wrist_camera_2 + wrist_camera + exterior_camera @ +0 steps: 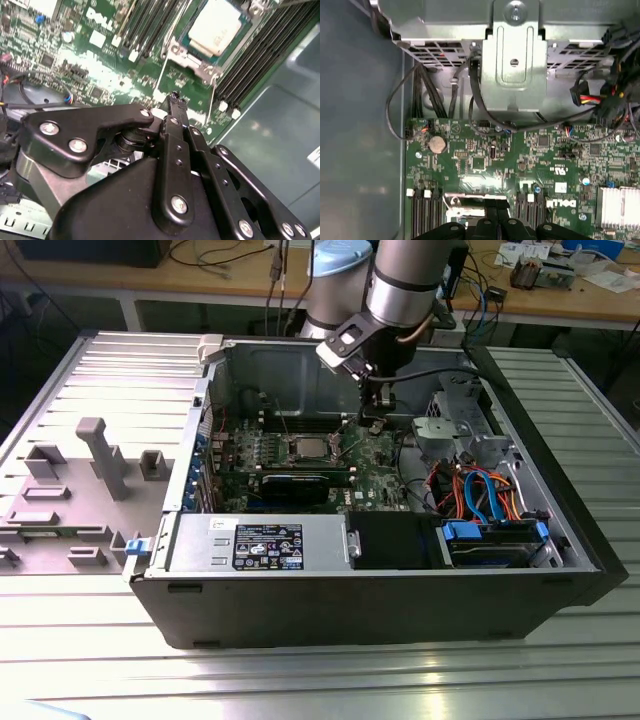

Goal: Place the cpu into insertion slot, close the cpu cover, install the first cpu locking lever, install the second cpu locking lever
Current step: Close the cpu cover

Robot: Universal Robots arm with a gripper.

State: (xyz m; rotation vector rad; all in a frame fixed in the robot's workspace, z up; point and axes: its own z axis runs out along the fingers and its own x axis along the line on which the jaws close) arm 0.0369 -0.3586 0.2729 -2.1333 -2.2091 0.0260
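**Robot Arm Hovers Beside Seated Chip in Open Computer**

In the exterior view, a grey moulded fixture (95,465) lies on the ribbed table (320,670) by the left edge. Next comes the open computer case (380,595), with a printed label (268,545) on the power supply along its near edge. The cpu (308,448) lies in the insertion slot (205,70) mid-board, silver top up. Just to its right the gripper (372,425) hangs over the green motherboard (485,160), fingers pressed together and holding nothing visible. White lettering (562,204) marks the board. Blue and orange cables (480,495) fill the case's right end.
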